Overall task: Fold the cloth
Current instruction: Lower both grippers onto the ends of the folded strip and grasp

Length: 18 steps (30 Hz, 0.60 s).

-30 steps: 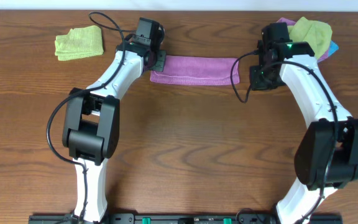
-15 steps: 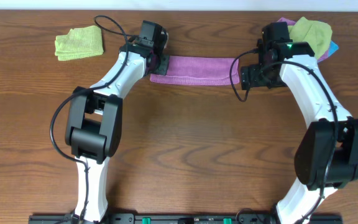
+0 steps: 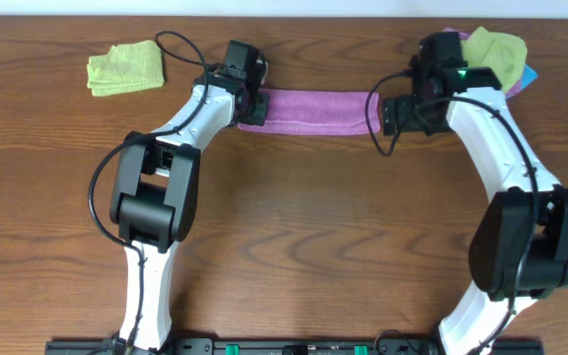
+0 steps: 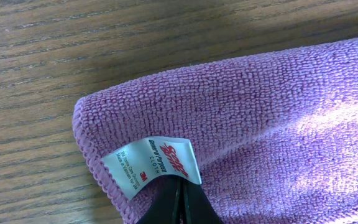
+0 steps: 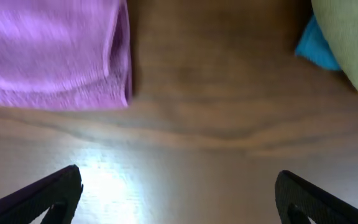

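The cloth [image 3: 314,110] is a purple microfibre cloth lying as a long folded strip at the back of the table. In the left wrist view its fuzzy corner [image 4: 241,106] carries a white tag [image 4: 154,163]. My left gripper [image 3: 252,102] sits on the strip's left end, its black fingers [image 4: 180,204] shut with a sliver of purple pinched between them. My right gripper [image 3: 399,116] stands wide open just past the strip's right end. In its own view the cloth's end [image 5: 55,56] lies ahead of the spread gripper [image 5: 182,199], with only bare wood between the tips.
A lime-green cloth [image 3: 124,67] lies folded at the back left. Behind the right gripper sits a pile: a green cloth [image 3: 494,51] over a blue one [image 3: 528,75], also seen as green cloth [image 5: 350,43] and blue cloth [image 5: 316,43]. The table's back edge runs just beyond.
The right gripper has opened. The left gripper has shifted slightly down, still shut on the left end.
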Each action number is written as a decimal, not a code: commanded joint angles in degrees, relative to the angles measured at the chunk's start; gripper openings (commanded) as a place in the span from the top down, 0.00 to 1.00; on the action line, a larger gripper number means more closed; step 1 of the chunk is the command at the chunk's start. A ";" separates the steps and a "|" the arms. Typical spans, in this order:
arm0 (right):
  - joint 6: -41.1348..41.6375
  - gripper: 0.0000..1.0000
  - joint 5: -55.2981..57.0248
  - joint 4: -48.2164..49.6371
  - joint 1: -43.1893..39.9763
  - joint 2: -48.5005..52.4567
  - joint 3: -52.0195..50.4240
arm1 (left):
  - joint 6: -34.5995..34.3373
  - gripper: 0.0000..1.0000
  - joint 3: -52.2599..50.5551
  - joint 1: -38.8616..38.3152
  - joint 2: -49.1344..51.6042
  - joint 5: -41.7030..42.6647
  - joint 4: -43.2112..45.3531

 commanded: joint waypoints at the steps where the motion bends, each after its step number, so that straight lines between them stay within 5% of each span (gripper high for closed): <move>1: 0.81 0.01 -13.49 2.89 -4.37 2.80 -0.85 | -0.22 0.94 -0.11 0.11 2.54 0.15 -0.70; 9: 3.02 0.01 -40.09 10.69 -9.46 12.70 -0.85 | -0.22 0.94 -0.11 0.11 2.54 0.17 -0.68; 18: 10.40 0.01 -51.17 21.07 -9.42 19.93 -0.85 | -0.22 0.94 -0.11 0.11 2.54 0.17 -0.70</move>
